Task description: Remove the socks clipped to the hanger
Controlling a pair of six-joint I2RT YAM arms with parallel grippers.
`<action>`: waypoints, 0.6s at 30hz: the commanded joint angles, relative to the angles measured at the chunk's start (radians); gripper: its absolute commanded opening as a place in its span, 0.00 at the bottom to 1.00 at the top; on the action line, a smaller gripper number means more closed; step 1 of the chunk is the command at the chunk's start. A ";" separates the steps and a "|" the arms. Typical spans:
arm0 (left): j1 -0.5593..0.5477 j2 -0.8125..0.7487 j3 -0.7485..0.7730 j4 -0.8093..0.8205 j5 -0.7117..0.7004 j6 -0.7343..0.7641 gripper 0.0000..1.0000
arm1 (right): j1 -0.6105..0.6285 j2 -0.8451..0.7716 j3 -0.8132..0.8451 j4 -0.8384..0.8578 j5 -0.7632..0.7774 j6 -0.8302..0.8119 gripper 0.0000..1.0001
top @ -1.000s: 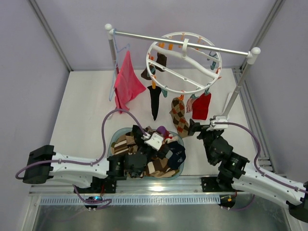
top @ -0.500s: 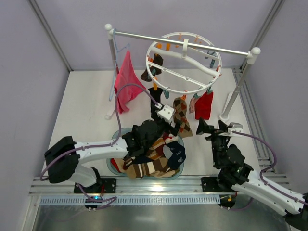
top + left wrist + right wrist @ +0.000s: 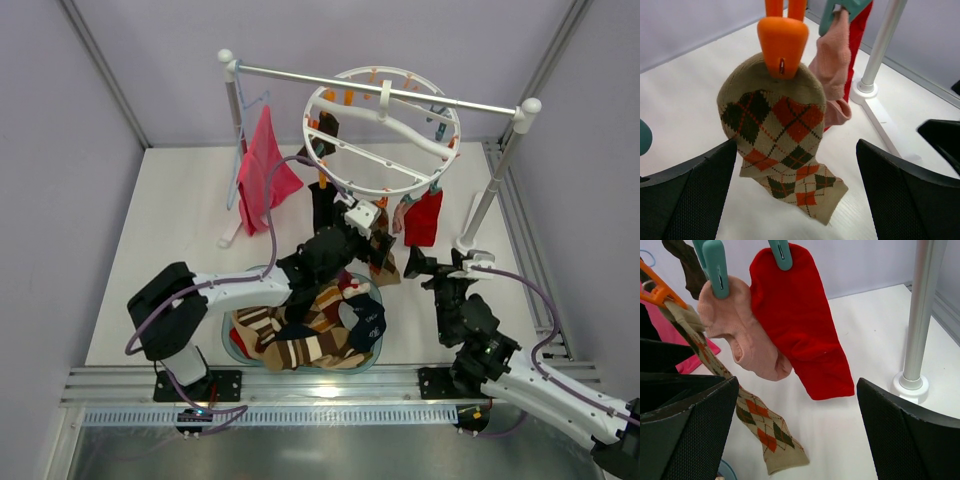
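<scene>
The white ring hanger (image 3: 383, 130) hangs from the rail with socks on its clips. An argyle sock (image 3: 782, 145) hangs from an orange clip (image 3: 782, 42), and my open left gripper (image 3: 796, 145) straddles it without pinching it. Beside it a pink sock (image 3: 740, 330) and a red sock (image 3: 800, 320) hang from teal clips. My right gripper (image 3: 797, 382) stands open just below and in front of those two, holding nothing. From above, the left gripper (image 3: 378, 238) covers part of the argyle sock. A black sock (image 3: 322, 205) and a dark brown sock (image 3: 325, 130) hang further left.
A pale blue basin (image 3: 228, 338) heaped with loose socks sits between the arm bases. The metal rail (image 3: 380, 88) spans two white posts; the right post (image 3: 920, 315) and its foot (image 3: 910, 382) stand close to my right gripper. A pink cloth (image 3: 262, 170) hangs on the left.
My left arm moved level from over the basin back and right to the argyle sock. The right gripper shifted slightly right and tilted up toward the red sock.
</scene>
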 commanded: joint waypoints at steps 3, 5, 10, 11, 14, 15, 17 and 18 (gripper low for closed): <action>0.025 0.069 0.061 0.057 0.010 -0.030 1.00 | -0.005 -0.039 -0.007 0.037 -0.033 0.028 1.00; 0.037 0.104 0.073 0.055 0.011 -0.034 1.00 | -0.005 -0.043 -0.008 0.037 -0.037 0.030 1.00; 0.050 0.145 0.072 0.112 0.011 -0.033 1.00 | -0.005 -0.034 -0.013 0.043 -0.044 0.028 1.00; 0.050 0.153 0.069 0.127 0.008 -0.033 1.00 | -0.005 -0.030 -0.011 0.046 -0.044 0.024 1.00; 0.050 0.168 0.058 0.175 0.002 -0.030 0.99 | -0.005 -0.011 -0.011 0.060 -0.044 0.019 1.00; 0.050 0.171 0.052 0.187 0.002 -0.030 0.99 | -0.005 -0.007 -0.011 0.060 -0.043 0.019 1.00; 0.050 0.176 0.035 0.234 0.001 -0.030 0.85 | -0.005 -0.001 -0.011 0.066 -0.044 0.016 1.00; 0.050 0.181 0.029 0.250 -0.002 -0.030 0.74 | -0.005 0.001 -0.013 0.068 -0.046 0.017 1.00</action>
